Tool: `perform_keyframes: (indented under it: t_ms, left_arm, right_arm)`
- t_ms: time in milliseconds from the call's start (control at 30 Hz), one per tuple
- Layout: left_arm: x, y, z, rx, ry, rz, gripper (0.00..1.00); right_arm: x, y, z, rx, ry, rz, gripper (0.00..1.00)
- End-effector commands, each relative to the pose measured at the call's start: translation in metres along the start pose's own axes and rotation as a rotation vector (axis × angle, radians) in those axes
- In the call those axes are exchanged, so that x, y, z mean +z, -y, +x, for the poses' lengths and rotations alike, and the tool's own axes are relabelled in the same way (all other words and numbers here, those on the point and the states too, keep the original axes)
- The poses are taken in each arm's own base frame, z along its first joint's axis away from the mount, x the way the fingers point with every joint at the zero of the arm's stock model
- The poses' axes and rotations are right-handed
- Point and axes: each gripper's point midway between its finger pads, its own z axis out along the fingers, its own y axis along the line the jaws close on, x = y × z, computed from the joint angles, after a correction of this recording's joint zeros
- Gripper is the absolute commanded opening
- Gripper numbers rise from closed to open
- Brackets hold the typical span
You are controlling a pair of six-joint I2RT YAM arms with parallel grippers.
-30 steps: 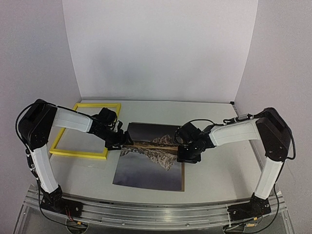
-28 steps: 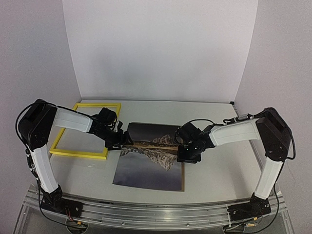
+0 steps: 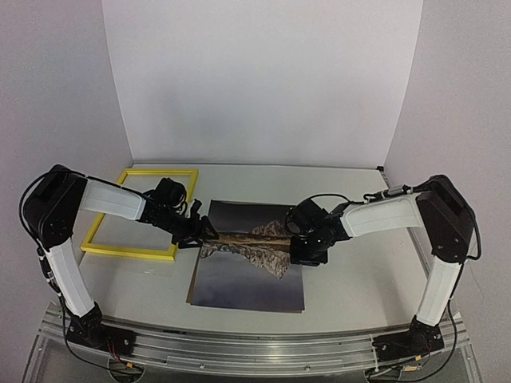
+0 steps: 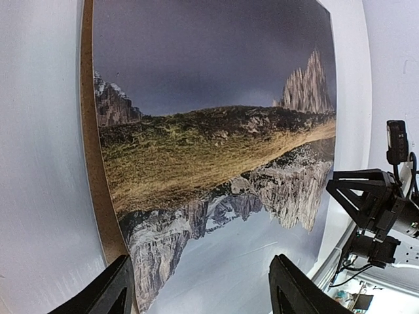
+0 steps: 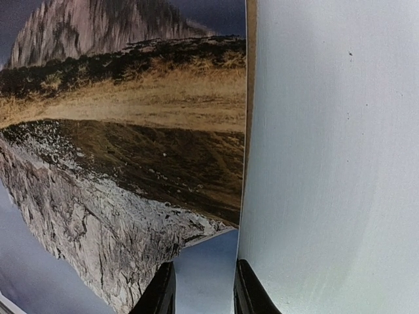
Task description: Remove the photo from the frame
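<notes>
- Two end effectors in view, stationed at opposite edges of the photo (image 3: pixel 247 271), which lies flat at the middle of the tabletop (image 3: pixel 359 271).
- Find the left end effector (image 3: pixel 206 231) low at the print's left edge. See its fingers (image 4: pixel 114 294) spread wide apart, gripping nothing.
- Find the right end effector (image 3: pixel 307 254) at the print's right edge, pointing down. See its fingers (image 5: pixel 160 294) nearly together with a narrow gap between, one over the picture and the other at the border beside bare tabletop.
- Cannot tell whether any fingertip presses on the print.
- Note the brown backing sheet (image 4: pixel 90 131) under the photo, showing as a thin strip along the left edge.
- Locate the frame (image 3: pixel 128 253) flat on the tabletop at the left, yellow, apart from the photo, with tabletop showing through its opening and its near right corner close to the left end effector.
</notes>
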Motion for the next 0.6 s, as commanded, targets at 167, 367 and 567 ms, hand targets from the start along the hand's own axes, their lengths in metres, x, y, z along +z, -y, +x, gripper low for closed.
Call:
perform_keyframes:
  t_ms: [167,367,567]
  left_arm:
    - [0.004,-0.021,0.002,0.038,0.017,-0.096,0.7]
    - [0.02,-0.013,0.011,0.044,-0.053,0.008,0.62]
    - [0.012,0.009,0.011,0.059,-0.038,0.112,0.55]
  right_arm:
    - [-0.003,-0.018,0.008,-0.016,-0.05,-0.082,0.28]
    - [0.003,-0.018,0.011,-0.013,-0.061,-0.079,0.28]
    - [0.007,-0.016,0.012,-0.009,-0.066,-0.074,0.28]
